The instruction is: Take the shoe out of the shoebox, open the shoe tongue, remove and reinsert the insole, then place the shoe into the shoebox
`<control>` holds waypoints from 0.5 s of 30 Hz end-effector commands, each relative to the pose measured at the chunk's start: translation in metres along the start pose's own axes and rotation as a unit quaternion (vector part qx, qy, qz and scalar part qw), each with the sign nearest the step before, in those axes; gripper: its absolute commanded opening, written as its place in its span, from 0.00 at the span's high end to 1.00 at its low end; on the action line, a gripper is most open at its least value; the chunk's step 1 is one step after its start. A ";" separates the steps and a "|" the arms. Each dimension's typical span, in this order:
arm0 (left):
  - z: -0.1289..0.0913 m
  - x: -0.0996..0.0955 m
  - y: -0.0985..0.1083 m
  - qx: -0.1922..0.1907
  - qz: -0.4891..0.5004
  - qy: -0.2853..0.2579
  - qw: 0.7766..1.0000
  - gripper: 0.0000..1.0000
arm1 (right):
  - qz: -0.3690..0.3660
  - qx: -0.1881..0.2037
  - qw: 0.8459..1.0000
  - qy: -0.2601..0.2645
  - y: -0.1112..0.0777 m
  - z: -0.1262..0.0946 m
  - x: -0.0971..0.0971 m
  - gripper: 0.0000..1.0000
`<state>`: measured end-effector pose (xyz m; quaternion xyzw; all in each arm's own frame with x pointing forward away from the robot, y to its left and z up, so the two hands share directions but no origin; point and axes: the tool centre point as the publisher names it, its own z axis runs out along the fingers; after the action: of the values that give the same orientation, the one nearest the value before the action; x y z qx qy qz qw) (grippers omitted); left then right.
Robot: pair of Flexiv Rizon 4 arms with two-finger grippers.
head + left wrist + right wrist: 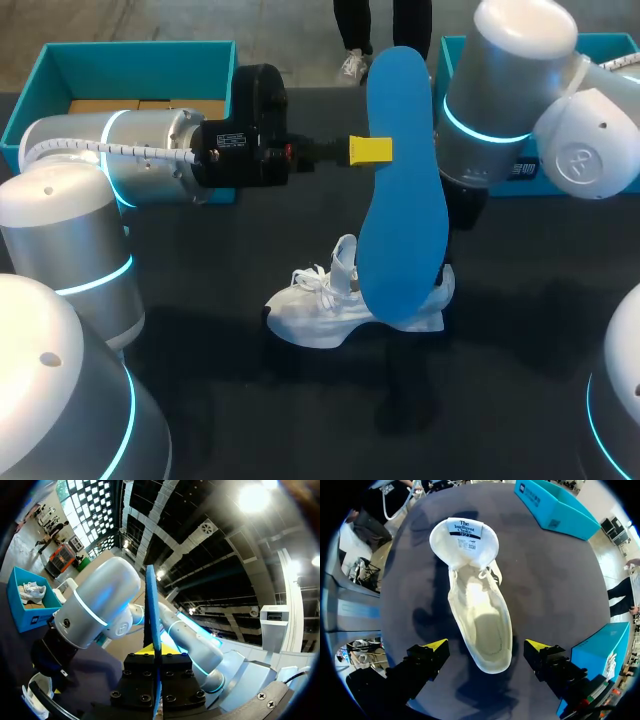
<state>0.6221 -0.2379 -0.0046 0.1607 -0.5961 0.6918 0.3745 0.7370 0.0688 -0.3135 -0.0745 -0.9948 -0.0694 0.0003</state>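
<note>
The insole is out and the shoe is open, so I judge this to be the turn from removing to reinserting. The left gripper (372,150) is clamped on the flat blue foam insole (400,200), pinching it partway along one edge and holding it upright above the dark table (200,300). In the left wrist view the insole sits edge-on, squeezed thin between the two fingers. Down below, the white lace-up sneaker (320,310) rests on the table near the middle. The insole's lower end hangs over its heel in the head view, though whether the two touch I cannot tell. The right gripper (486,647) hovers above the heel end with fingers spread wide, one either side of the shoe, gripping nothing. From there you look straight into the sneaker. The white tongue (464,540) is folded well forward, the laces are loose and the pale inner bed is bare. The next move calls for tipping the insole toward the toe, lining its long axis up with the shoe and feeding it in under the tongue, with the free gripper likely steadying the heel. The insole looks thin and bendy, so it could buckle at the mouth. The teal cardboard shoebox (140,45) waits at the table's far left corner.
</note>
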 end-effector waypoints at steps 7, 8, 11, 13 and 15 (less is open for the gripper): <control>-0.001 0.001 0.002 0.002 0.000 0.000 1.000 1.00 | 0.003 0.000 1.000 -0.009 0.017 0.012 -0.021 0.00; -0.001 0.001 0.002 0.002 0.000 0.000 1.000 1.00 | 0.002 0.000 1.000 -0.009 0.019 0.013 -0.023 0.00; -0.001 0.001 0.002 0.002 0.000 0.000 1.000 1.00 | -0.007 0.007 1.000 -0.003 0.027 0.020 -0.030 0.00; -0.001 0.001 0.002 0.002 0.000 0.000 1.000 1.00 | -0.013 0.008 1.000 0.000 0.031 0.024 -0.034 0.00; -0.001 0.001 0.002 0.002 0.000 0.000 1.000 1.00 | -0.014 0.006 1.000 0.000 0.034 0.030 -0.037 0.00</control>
<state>0.6220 -0.2380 -0.0045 0.1607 -0.5961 0.6918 0.3745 0.7663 0.0864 -0.3257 -0.0600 -0.9955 -0.0732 -0.0093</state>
